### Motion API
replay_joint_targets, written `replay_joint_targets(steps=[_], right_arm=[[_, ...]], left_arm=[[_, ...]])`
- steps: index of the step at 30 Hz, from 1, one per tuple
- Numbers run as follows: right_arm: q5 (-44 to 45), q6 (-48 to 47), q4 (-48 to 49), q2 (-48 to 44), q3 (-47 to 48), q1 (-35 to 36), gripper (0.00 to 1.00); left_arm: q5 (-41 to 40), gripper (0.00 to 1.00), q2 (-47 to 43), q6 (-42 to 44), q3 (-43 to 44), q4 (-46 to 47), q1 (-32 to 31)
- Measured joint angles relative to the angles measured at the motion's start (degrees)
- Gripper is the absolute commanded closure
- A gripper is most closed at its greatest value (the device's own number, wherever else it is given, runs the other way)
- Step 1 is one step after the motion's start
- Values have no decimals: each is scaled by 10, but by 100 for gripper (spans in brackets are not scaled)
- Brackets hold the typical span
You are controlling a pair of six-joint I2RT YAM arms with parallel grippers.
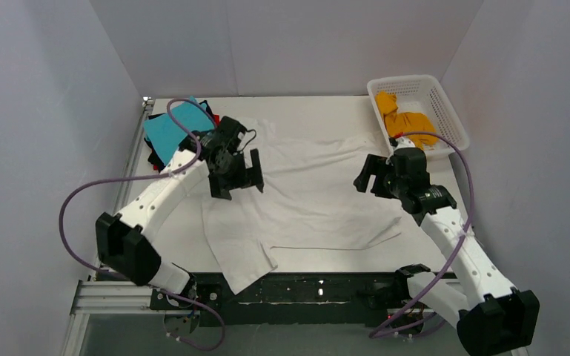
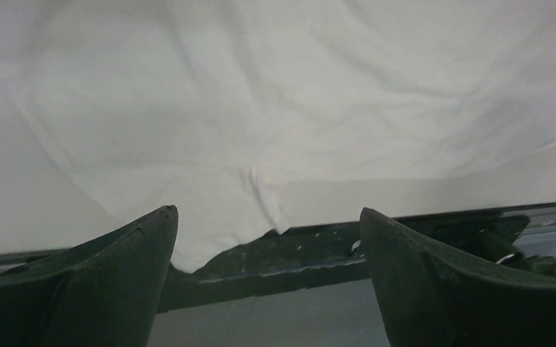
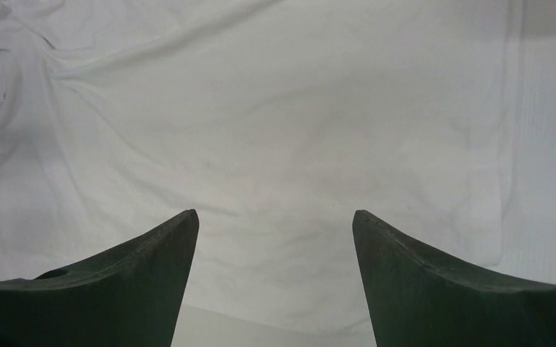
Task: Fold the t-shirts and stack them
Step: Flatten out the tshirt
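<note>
White t-shirt (image 1: 304, 196) lying spread, unfolded, left of basket (image 1: 404, 78). Orange t-shirt (image 1: 409, 122) waiting inside basket. Teal t-shirt (image 1: 167, 130) topping pile far left of basket. Left gripper (image 1: 236, 182), right gripper (image 1: 369, 178) hovering agape, gripping nothing.

A shirt (image 1: 304, 200) lies spread over the middle of the surface (image 1: 311, 107), with its lower-left corner reaching the surface's bottom edge. A pile of shirts (image 1: 169, 130) sits in the upper left of the frame, just beside it. A basket (image 1: 445, 104) stands in the upper right, with another shirt (image 1: 408, 122) inside.
</note>
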Motion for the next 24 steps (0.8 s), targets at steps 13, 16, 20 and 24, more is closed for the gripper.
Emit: replay_joint_targets(steps=[13,16,20,24], right_arm=[[126,90,-52,-140,-135,-23,13],[145,122,-61,-144,-145,-38,14],[150,157,-68,-144,-147,-71,16],[130,180,-66,-139,-150,-103,17]], left_arm=[[-52,3,-333,-141,-423,-75,-244],[-58,8,-356,-171,-471,-45,-271],[-64,16,-338,-193,-513,22,-297],[-64,23,-300,-200,-533,80,-321]])
